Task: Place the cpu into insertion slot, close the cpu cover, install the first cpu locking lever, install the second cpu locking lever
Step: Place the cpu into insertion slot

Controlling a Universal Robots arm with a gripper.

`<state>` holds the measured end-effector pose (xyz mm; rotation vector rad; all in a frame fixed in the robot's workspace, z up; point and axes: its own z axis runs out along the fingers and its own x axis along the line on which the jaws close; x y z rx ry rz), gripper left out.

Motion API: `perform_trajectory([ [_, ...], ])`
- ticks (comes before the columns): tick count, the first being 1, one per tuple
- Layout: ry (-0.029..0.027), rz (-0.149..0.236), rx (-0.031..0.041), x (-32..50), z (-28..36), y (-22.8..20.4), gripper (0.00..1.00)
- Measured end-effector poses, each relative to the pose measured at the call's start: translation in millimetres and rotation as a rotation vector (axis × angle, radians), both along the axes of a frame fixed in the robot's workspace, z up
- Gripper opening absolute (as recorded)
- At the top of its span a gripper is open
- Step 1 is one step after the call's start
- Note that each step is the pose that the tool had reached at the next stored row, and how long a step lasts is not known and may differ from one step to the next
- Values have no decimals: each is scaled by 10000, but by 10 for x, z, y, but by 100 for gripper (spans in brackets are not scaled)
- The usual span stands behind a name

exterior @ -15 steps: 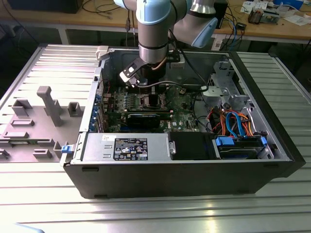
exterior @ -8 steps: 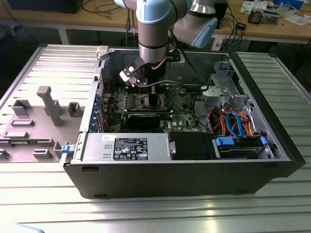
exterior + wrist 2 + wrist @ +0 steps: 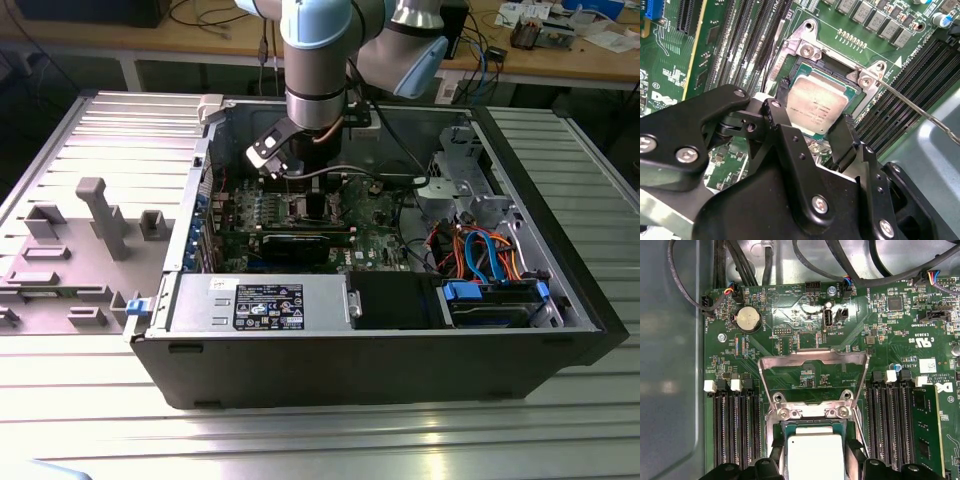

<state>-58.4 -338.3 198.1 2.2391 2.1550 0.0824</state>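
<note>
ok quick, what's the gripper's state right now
gripper: part open; it sits right over the cpu, which lies in the insertion slot, with the cpu cover raised.

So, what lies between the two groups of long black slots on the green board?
In the first wrist view, the insertion slot lies there with the cpu in it, and the cpu cover is tilted open.
</note>
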Motion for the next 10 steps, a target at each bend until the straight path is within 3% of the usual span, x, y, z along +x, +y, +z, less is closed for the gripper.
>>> perform_trajectory([
  [1, 0, 0, 0, 0, 0, 0, 59],
  [2, 0, 0, 0, 0, 0, 0, 65],
  [6, -1, 0, 1, 1, 6, 1, 65],
  [10, 0, 0, 0, 1, 65, 0, 65],
])
